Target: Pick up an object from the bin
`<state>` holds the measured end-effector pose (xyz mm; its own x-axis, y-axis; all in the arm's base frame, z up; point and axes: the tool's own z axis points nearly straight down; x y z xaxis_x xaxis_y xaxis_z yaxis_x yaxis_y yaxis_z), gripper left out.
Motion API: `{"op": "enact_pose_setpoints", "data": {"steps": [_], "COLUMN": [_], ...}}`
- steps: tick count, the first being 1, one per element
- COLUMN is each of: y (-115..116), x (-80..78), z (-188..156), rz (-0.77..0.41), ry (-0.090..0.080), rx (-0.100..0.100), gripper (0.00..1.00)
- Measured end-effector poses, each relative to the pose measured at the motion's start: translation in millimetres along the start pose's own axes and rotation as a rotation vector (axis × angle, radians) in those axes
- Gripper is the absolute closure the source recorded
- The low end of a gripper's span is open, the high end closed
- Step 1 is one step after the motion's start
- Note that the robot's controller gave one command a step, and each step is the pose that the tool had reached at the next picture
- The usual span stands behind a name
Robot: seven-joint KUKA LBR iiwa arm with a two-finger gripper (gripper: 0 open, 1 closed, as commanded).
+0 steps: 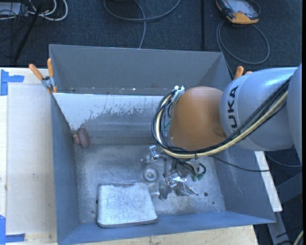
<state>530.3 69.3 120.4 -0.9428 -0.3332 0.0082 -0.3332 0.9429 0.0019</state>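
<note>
My gripper [169, 181] is low over the bin floor, right of the middle, under the arm's orange cover. Just left of it and nearer the front lies a flat grey rectangular pad [126, 204] with rounded corners, its right edge close to the gripper. A small brownish lump [82, 137] rests against the left wall, far from the gripper. Nothing shows as held in the gripper.
The arm with its orange cover and cables reaches in from the right and hides the back right of the bin. The back wall slopes down towards the floor behind the gripper.
</note>
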Motion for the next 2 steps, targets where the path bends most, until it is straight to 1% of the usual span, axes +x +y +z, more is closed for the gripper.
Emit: {"op": "enact_pose_setpoints", "data": {"steps": [1,2], "y": [-28.1,-28.1], "x": [-13.7,-14.5], "z": [48.8,45.0], "rz": [-0.018,-0.017], "ry": [-0.011,-0.013], "rx": [0.001,0.002], "gripper": [0.0,1.0]}}
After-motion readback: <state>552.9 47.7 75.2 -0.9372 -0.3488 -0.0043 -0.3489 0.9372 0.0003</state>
